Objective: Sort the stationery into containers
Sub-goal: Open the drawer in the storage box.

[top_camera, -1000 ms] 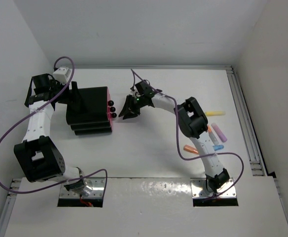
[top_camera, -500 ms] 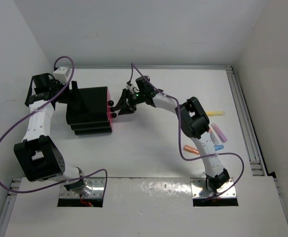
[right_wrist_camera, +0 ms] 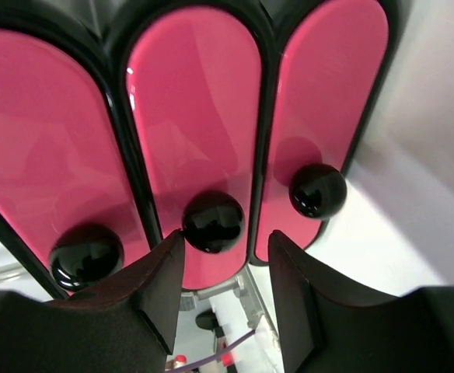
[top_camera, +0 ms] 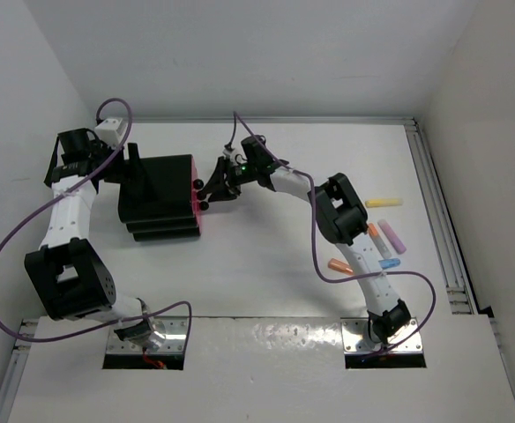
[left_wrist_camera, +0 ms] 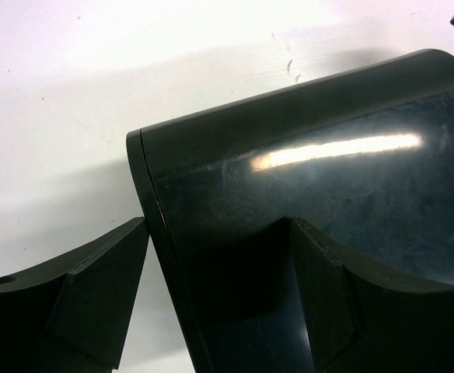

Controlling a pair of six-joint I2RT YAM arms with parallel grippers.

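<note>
The black stepped drawer box (top_camera: pixel 156 196) stands left of centre, its pink fronts (top_camera: pixel 196 199) facing right. My right gripper (top_camera: pixel 212 189) is open at the fronts. In the right wrist view its jaws (right_wrist_camera: pixel 223 260) stand either side of the middle black knob (right_wrist_camera: pixel 213 221), the left fingertip touching it. All three drawers look shut. My left gripper (top_camera: pixel 132 173) grips the box's rear edge (left_wrist_camera: pixel 153 233), one finger behind it and one on the top. Yellow (top_camera: pixel 384 202), pink (top_camera: pixel 391 237), light-blue (top_camera: pixel 390 262) and orange (top_camera: pixel 339 265) highlighters lie at the right.
Two more knobs (right_wrist_camera: pixel 85 255) (right_wrist_camera: pixel 317 191) flank the middle one. The right arm's elbow (top_camera: pixel 339 211) hangs just left of the highlighters. A metal rail (top_camera: pixel 438 220) runs along the table's right edge, and white walls close in on three sides.
My right gripper has moved left from just short of the box up to the pink drawer fronts, its jaws now around the middle knob. The left arm and box have not moved.
</note>
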